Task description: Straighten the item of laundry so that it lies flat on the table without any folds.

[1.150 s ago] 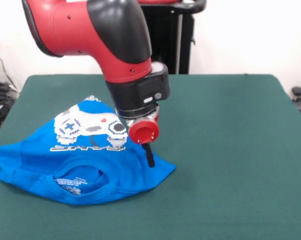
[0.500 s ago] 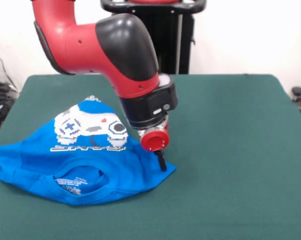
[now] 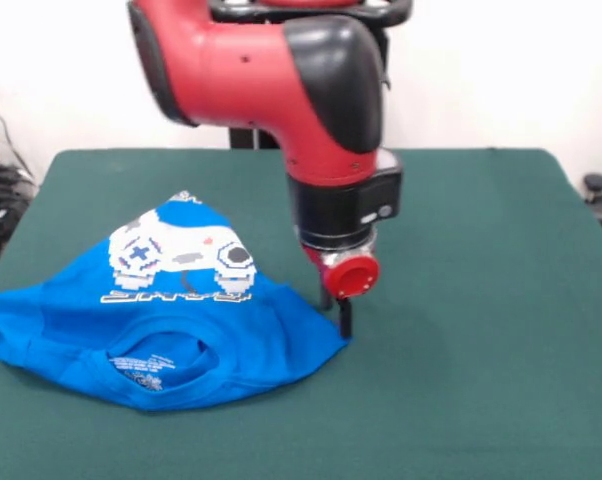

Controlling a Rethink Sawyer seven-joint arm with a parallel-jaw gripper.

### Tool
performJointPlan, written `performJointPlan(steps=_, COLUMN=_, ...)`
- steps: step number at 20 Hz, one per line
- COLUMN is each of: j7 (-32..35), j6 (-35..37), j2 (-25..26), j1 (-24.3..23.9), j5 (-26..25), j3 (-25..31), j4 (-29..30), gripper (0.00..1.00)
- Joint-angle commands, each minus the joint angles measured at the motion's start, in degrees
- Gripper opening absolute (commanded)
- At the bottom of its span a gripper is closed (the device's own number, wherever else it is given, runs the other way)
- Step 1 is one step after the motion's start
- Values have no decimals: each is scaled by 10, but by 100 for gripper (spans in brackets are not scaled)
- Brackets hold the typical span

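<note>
Hovering my gripper (image 3: 335, 312) at the T-shirt (image 3: 161, 320)'s right corner | fingers wide open, gripping nothing I can make out | shirt lying crumpled toward the table (image 3: 481, 300)'s left edge | next I'm judging: pinching that corner, dragging it rightward.

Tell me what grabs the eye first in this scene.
The big red and black arm comes down mid-picture, its pincer at the right corner of the bright blue T-shirt. The shirt lies rumpled on the left of the dark green table, its white pixel graphic facing up.
</note>
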Motion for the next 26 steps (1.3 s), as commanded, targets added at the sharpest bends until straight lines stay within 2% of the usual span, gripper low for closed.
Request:
performJointPlan(steps=1, j7=50, j6=-36, j2=44, j1=48, j5=-19, j3=-50, j4=-17, gripper=100)
performJointPlan(steps=2, j7=39, j6=-40, j2=44, j1=50, j5=-16, j3=-54, j4=-17, gripper=0)
performJointPlan(steps=15, j7=59, j6=-65, j2=57, j1=61, j5=8, j3=-63, j4=-16, gripper=0)
performJointPlan(steps=19, j7=41, j6=-59, j2=52, j1=61, j5=1, j3=-64, j4=-20, gripper=0)
performJointPlan(steps=23, j7=18, j6=13, j2=-19, j1=40, j5=11, j3=-51, j4=2, gripper=0)
performJointPlan(steps=26, j7=12, j6=30, j2=-31, j1=24, j5=21, j3=-33, j4=11, gripper=0)
